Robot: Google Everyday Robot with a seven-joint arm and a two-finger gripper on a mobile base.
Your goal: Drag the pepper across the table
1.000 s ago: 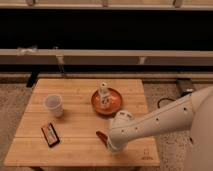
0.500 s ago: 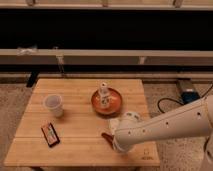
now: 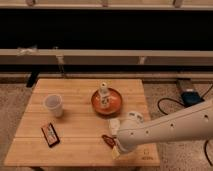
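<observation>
The pepper (image 3: 107,140) is a small dark-red thing lying on the light-wood table (image 3: 75,125), near the front edge and right of the middle. My gripper (image 3: 115,145) is at the end of the white arm that reaches in from the right. It is a little above the table top, right by the pepper's right end. The gripper body hides part of the pepper.
An orange plate (image 3: 115,105) with a small white bottle (image 3: 103,93) stands behind the gripper. A white cup (image 3: 53,105) stands at the left. A flat dark red-and-black packet (image 3: 49,134) lies front left. A small logo mark (image 3: 146,156) is at the front right corner.
The pepper and the gripper have shifted a little to the right and toward the front edge. The arm now lies lower across the right side of the view.
</observation>
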